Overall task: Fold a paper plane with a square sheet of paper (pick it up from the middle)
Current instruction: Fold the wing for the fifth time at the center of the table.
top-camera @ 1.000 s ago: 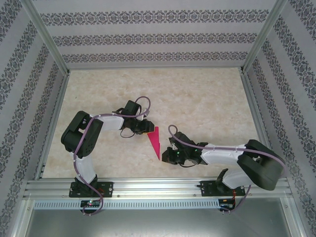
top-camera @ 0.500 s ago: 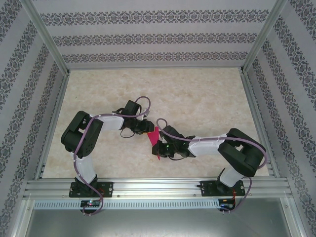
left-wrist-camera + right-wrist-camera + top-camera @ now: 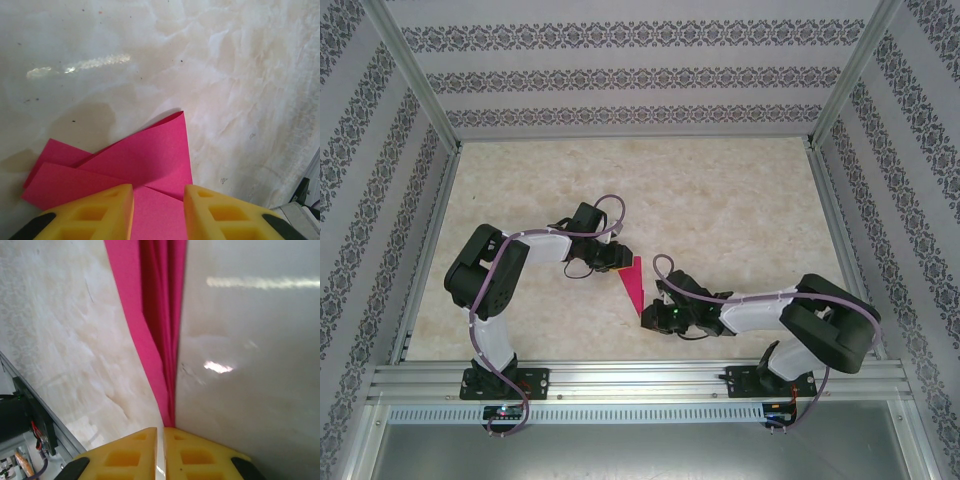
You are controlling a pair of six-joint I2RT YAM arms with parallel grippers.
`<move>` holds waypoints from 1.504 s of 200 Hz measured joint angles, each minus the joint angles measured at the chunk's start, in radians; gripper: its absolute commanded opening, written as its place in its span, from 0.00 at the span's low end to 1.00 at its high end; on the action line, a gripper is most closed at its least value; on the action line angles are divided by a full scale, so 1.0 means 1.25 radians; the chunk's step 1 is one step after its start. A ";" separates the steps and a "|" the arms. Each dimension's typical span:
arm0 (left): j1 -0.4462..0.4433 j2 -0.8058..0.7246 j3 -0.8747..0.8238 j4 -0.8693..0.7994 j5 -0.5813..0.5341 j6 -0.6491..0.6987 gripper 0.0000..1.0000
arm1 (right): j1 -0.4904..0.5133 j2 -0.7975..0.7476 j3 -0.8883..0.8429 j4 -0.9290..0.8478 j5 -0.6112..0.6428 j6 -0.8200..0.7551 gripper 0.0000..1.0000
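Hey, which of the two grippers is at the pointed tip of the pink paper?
The right gripper, at the narrow near tip of the folded pink paper; the left gripper sits at its wide far end.

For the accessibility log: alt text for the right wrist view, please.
A narrow folded pink paper runs down the pale marbled table to a point at the closed yellow fingers of the right hand.

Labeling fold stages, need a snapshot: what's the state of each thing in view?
Paper: folded to a narrow triangle, lying on the table.
Left hand: open, astride the paper's wide end.
Right hand: shut, at the paper's pointed tip; whether it grips the paper is unclear.
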 measured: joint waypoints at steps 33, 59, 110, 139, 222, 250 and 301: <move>0.000 0.000 0.000 0.000 0.002 0.000 0.35 | 0.003 -0.081 0.008 -0.080 0.022 -0.008 0.14; 0.000 0.000 0.001 0.000 0.003 0.000 0.35 | -0.009 -0.082 0.069 -0.090 0.037 -0.029 0.15; 0.000 0.002 0.008 -0.009 0.003 0.000 0.37 | -0.033 0.090 0.148 -0.027 0.045 -0.032 0.11; 0.000 0.003 0.015 -0.020 0.002 0.001 0.37 | -0.034 0.121 0.096 0.051 0.043 -0.011 0.11; -0.004 -0.071 0.027 -0.080 -0.019 0.008 0.40 | -0.039 0.127 0.066 0.122 0.032 0.000 0.09; -0.013 -0.146 -0.009 -0.056 0.005 -0.015 0.33 | -0.040 0.127 0.067 0.122 0.030 0.000 0.08; -0.083 -0.139 -0.137 0.031 0.024 -0.098 0.24 | -0.039 0.127 0.067 0.122 0.034 0.000 0.07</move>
